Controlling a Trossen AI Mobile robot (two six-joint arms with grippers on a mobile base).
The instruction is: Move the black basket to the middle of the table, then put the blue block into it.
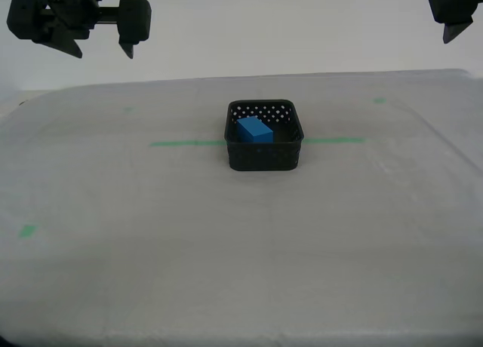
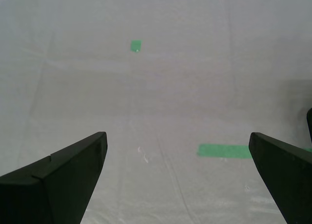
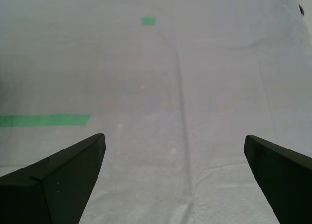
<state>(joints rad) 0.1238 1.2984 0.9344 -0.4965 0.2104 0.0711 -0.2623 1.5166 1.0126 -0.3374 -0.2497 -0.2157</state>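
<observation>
The black basket (image 1: 265, 155) stands mid-table across the long green tape line (image 1: 185, 143). The blue block (image 1: 254, 130) lies inside it, tilted toward its back wall. My second gripper (image 2: 176, 136) is open with nothing between its fingers. It hangs high at the exterior view's left (image 1: 102, 51), over the tape's end (image 2: 224, 150). My first gripper (image 3: 173, 136) is also open and empty. It is raised at the exterior view's right (image 1: 455, 30), partly cut off, above the tape's other end (image 3: 44, 120). Neither wrist view shows the block.
The table (image 1: 241, 271) is pale grey-white and slightly wrinkled. Small green tape bits lie at the back (image 1: 379, 100) (image 1: 127, 109) and near the exterior view's left edge (image 1: 28, 230). A dark sliver (image 2: 310, 121) shows at the edge of the second wrist view.
</observation>
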